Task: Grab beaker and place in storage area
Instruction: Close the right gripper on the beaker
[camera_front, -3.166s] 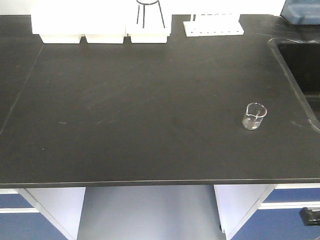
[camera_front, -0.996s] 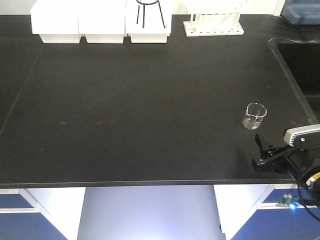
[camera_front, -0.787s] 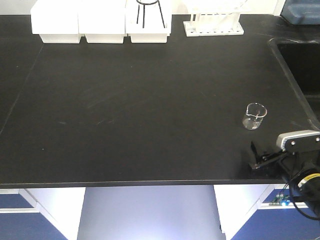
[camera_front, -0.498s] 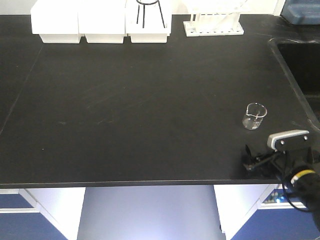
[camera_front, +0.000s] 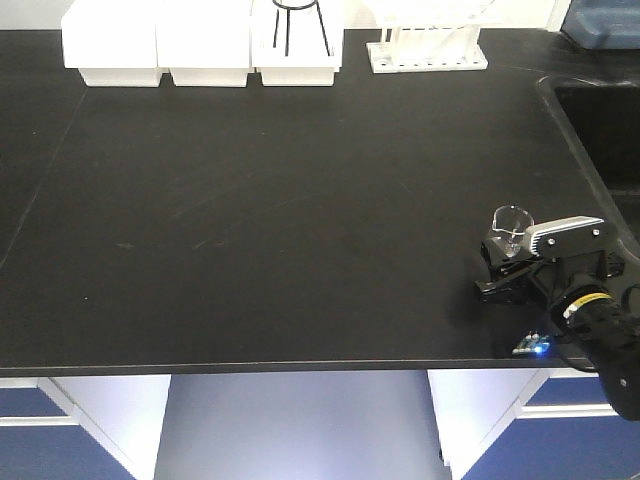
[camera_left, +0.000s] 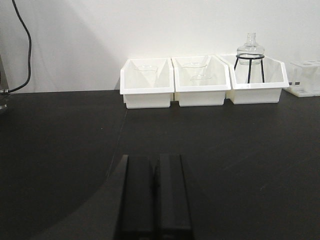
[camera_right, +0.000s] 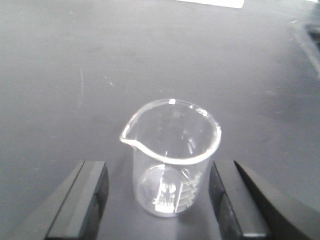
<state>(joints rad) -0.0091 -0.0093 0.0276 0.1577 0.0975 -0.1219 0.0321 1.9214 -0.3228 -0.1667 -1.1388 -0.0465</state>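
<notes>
Beaker upright, near right on bench; brackets it with right gripper spread for the pinch; left gripper pressed together, idle.

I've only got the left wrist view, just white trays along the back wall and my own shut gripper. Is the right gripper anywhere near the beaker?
Observer: Yes. In the right wrist view the beaker stands upright between the open fingers of the right gripper.
Operator: Are they touching the glass?
Observer: The finger on the spout side stands clear of it; the other side is too close to call.
Operator: Where on the bench is this?
Observer: In the front view it is on the right part of the bench, just left of the sink.
</notes>
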